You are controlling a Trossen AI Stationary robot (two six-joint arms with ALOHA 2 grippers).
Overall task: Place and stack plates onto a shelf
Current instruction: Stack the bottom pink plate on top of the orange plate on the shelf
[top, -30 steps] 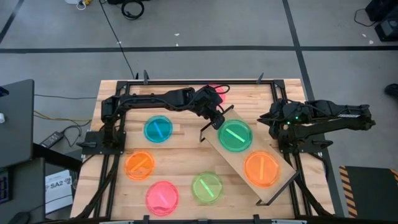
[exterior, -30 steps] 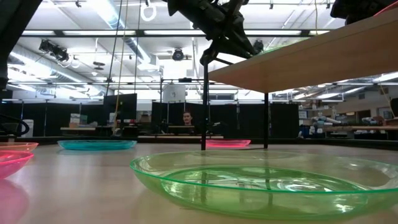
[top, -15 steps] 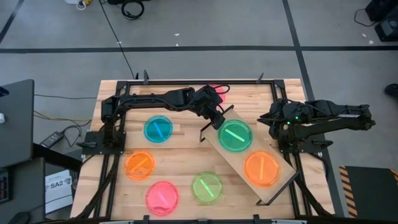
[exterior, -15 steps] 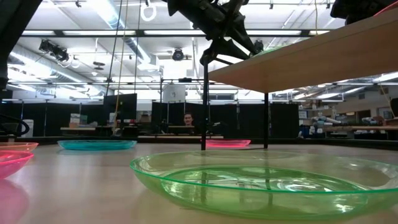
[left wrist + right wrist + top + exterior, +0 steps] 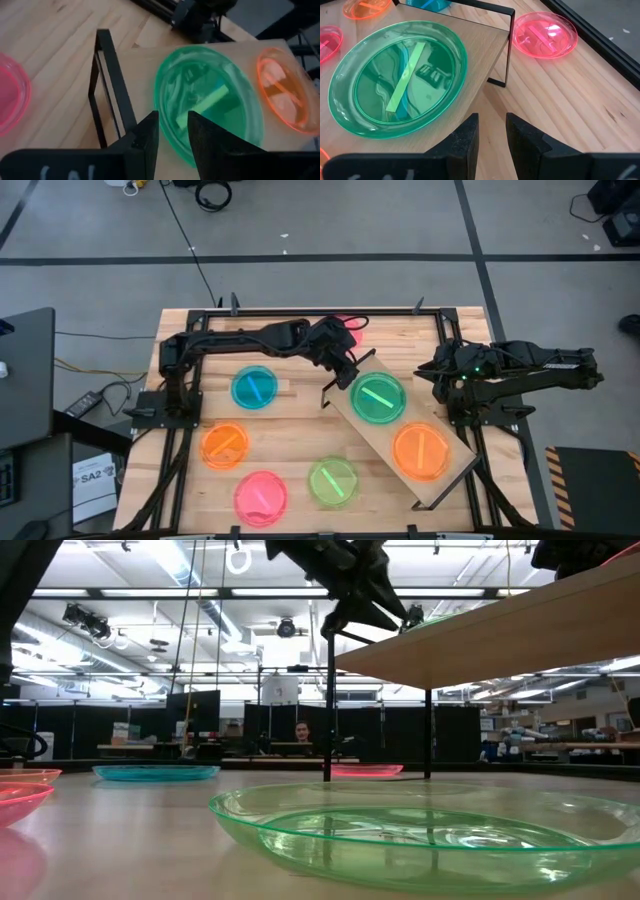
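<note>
On the shelf (image 5: 400,432): green plate (image 5: 378,398) at the upper end, orange plate (image 5: 420,450) at the lower end, both flat; likely set side by side to fill the plank before stacking.
Shelf axis: long side diagonal across the worktop (image 5: 290,420), upper left to lower right.
Green plate bar: slanted, roughly along the plank.
Left hand (image 5: 345,374): just beside the green plate's rim, fingers slightly parted, gripping nothing; apparently freeing the plate.
Right hand (image 5: 432,370): waits near the shelf's far side, fingers slightly parted, empty.
Loose plates: blue (image 5: 254,388), orange (image 5: 224,445), pink (image 5: 260,498), green (image 5: 332,480), lying on the worktop; another pink (image 5: 545,35) beyond the shelf.
</note>
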